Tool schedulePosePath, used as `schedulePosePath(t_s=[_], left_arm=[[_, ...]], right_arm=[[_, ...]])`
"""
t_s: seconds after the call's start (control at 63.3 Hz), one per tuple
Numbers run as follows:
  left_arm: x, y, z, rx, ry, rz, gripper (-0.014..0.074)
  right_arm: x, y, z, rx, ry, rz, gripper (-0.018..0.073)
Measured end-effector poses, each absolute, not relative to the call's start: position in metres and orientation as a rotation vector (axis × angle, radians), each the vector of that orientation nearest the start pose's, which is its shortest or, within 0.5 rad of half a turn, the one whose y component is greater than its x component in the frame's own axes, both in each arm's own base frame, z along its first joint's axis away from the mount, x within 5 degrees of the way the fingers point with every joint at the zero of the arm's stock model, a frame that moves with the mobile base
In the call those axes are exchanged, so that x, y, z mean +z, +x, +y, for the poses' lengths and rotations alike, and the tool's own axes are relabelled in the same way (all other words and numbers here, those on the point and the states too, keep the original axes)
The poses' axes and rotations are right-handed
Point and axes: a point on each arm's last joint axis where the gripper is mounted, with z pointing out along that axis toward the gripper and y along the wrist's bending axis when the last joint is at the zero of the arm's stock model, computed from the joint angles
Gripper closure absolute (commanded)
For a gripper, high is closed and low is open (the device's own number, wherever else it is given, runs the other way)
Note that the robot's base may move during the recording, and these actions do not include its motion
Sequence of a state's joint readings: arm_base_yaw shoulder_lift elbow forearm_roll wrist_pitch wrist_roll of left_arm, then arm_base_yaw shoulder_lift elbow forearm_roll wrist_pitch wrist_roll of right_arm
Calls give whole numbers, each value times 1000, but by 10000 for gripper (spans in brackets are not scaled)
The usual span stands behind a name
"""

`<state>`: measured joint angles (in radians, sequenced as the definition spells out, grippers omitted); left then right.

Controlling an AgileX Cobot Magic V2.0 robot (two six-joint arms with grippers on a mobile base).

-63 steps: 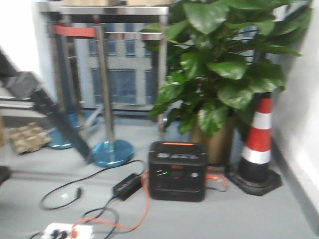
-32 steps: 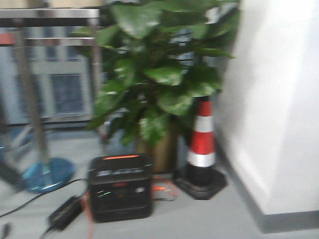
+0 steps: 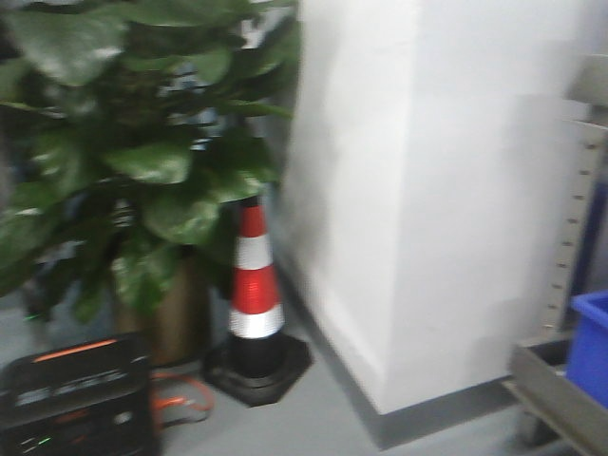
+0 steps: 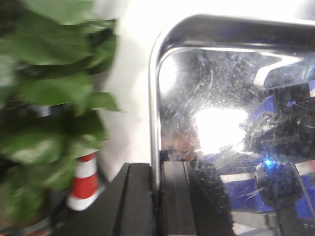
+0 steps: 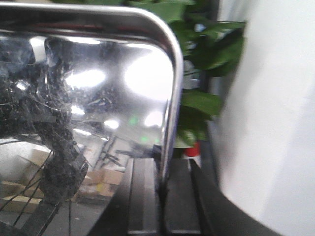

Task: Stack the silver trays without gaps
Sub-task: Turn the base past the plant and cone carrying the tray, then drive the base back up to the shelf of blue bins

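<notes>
In the left wrist view a silver tray [image 4: 221,98] fills the right side, and its scuffed mirror base reflects blue shapes. My left gripper [image 4: 156,183] is shut on the tray's left rim, one black finger on each side of it. In the right wrist view a silver tray [image 5: 98,88] fills the left side. My right gripper [image 5: 161,183] is shut on its right rim in the same way. I cannot tell whether both views show one tray. No tray or gripper shows in the front view.
A white pillar [image 3: 427,190] stands ahead. To its left are a red-and-white cone [image 3: 255,294], a large potted plant [image 3: 142,171] and a black power box [image 3: 76,399] with an orange cable. A blue bin [image 3: 591,347] sits on a grey rack [image 3: 551,389] at the right edge.
The front view has swung to the right. The plant, cone, power box and white pillar slid left, the barrier posts left the frame, and the rack and blue bin came in.
</notes>
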<state>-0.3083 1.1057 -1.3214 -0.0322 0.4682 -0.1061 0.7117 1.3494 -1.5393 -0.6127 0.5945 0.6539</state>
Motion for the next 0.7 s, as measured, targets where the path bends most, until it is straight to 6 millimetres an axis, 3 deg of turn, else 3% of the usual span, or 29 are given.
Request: schedulePosePath(t_s=[0.695], left_arm=[[474,219,-71,-338,162,1739,613]], right_arm=[[478,242,171,310,-294,1761,640]])
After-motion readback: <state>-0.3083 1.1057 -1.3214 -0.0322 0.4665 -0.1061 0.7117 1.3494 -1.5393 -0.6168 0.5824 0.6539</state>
